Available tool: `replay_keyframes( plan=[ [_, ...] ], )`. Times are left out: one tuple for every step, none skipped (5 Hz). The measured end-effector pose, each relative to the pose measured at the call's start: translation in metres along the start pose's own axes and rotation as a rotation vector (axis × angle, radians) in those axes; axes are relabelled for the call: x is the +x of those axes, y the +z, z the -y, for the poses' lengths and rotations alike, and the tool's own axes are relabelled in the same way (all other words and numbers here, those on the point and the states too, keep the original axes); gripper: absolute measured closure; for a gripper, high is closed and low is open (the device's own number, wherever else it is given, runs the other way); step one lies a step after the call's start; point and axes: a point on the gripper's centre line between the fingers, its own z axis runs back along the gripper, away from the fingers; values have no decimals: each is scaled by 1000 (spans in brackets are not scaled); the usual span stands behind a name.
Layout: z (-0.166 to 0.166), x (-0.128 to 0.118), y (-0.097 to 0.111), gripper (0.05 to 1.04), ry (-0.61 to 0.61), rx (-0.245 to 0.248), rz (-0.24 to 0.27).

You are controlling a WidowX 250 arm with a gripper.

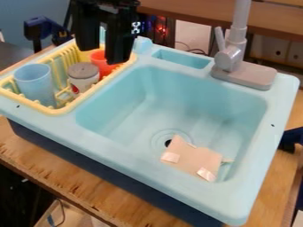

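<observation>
The pincer hangs at the upper left of the view, above the rear of the yellow rack; it is open, its two fingers pointing down and standing apart. The red cup, nearest to it in the view, occupies the rear right part of the rack. Beside this cup, toward the viewer, is the jar, white with a grey lid. The blue cup stands in the rack's left part. The rack is set into the left side of the light blue sink, which rests on the wooden counter. In the basin, a piece of cardboard bearing two pale strips lies at the near right, partly over the drain. A grey tap rises from the rear right rim. To its left, a small rectangular recess is formed in the rim.
</observation>
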Motion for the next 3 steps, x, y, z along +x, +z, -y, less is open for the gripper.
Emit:
replay_keyframes(
  plan=[
    [0, 1, -8, 81, 5, -10, -28],
    [20, 1, -18, 81, -2, -6, -33],
    [49, 2, -28, 81, -49, -1, -2]
  ],
)
